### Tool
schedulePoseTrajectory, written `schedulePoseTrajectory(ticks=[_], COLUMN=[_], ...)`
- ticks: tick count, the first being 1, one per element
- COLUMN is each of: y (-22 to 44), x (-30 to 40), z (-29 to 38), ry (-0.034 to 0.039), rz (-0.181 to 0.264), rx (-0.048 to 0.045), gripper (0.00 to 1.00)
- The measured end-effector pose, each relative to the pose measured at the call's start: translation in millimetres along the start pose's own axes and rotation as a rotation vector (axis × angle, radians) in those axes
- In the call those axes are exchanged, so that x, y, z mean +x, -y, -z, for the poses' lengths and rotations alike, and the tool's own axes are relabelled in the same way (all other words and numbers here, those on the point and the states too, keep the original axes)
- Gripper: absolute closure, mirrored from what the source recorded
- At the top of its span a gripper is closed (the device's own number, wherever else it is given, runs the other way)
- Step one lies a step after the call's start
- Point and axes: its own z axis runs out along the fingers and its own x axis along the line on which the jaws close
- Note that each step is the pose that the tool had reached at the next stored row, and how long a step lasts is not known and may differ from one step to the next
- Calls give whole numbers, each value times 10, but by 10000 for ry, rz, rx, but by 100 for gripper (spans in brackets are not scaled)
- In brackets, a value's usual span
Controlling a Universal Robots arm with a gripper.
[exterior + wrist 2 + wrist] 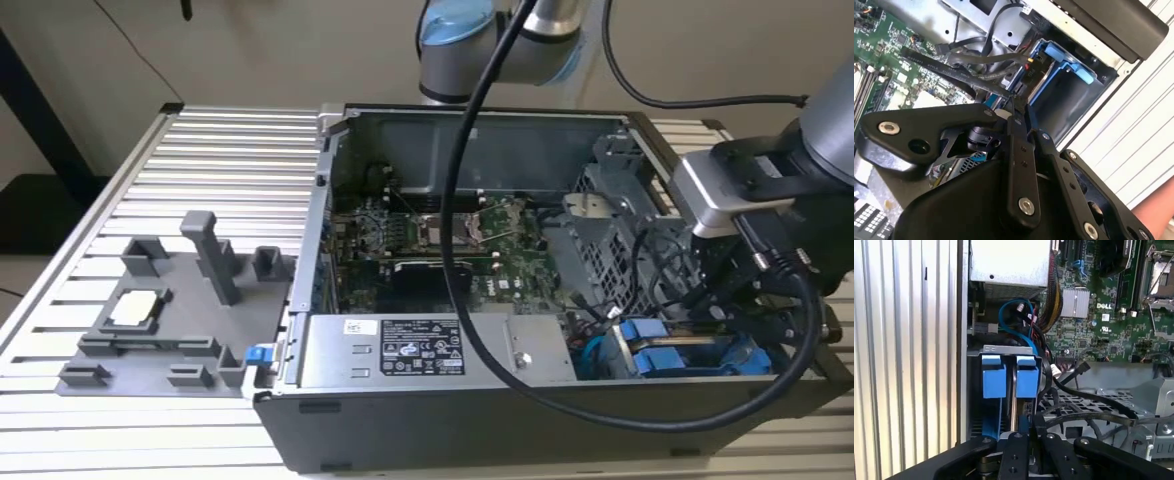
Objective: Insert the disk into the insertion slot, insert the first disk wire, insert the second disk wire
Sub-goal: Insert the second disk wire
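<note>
The flat silver-grey disk in its bright blue plastic carrier frame (1004, 377) sits in the dark grey sheet-metal insertion slot (694, 360), at the open computer case's (400, 430) near corner on the exterior view's right. The black tool (1024, 432) hangs just over it, fingers (1019, 165) clenched together on a thin dark cable (954, 70), arm reaching down from that right side.

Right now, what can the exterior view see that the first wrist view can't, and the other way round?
The exterior view adds the grey fixture tray beside the computer case, and the arm's blue-capped joint behind the case. The first wrist view adds the gripper close to the carrier, and a small silver heatsink. Both share the green motherboard and the blue disk carrier.
</note>
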Motion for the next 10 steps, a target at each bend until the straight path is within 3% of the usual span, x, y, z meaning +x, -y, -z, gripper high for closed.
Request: schedulePoseTrajectory(ticks=[5,10], y=[5,10], x=[-8,-8], z=[-28,-31], ry=[-23,-24], rz=[-65,-66], rx=[-349,-370], gripper=[84,84])
